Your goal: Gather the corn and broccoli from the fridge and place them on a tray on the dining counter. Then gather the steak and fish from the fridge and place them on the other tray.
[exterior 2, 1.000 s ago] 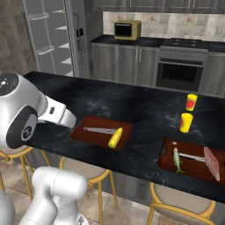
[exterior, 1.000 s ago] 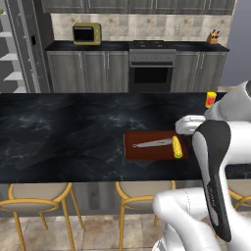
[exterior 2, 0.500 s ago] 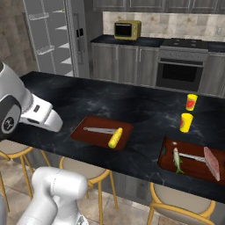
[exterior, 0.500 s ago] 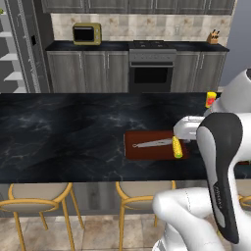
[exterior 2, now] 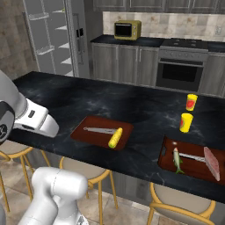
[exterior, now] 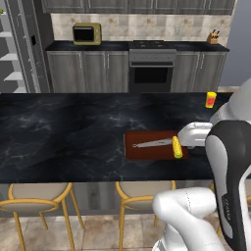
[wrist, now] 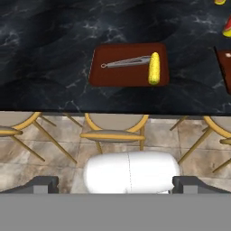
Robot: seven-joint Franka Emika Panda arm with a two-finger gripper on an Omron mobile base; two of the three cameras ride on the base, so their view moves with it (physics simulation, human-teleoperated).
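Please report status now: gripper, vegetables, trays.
Gripper open, empty, above the stools. Yellow corn cob lies on the left dark red tray, beside metal tongs. Broccoli not yet there. Fish and pinkish steak on other tray.

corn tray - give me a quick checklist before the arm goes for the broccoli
1. Corn lies on the near tray: ok.
2. Broccoli on that tray: not ok, only the corn and a metal utensil lie there.
3. Fish and steak on the other tray: ok.
4. Gripper open and carrying nothing: ok, the finger tips stand wide apart with nothing between them.
5. Room left on the near tray for the broccoli: ok, bare surface shows beside the utensil.
6. Where the broccoli is in the fridge: likely the top shelf seen, a small green item is visible there.
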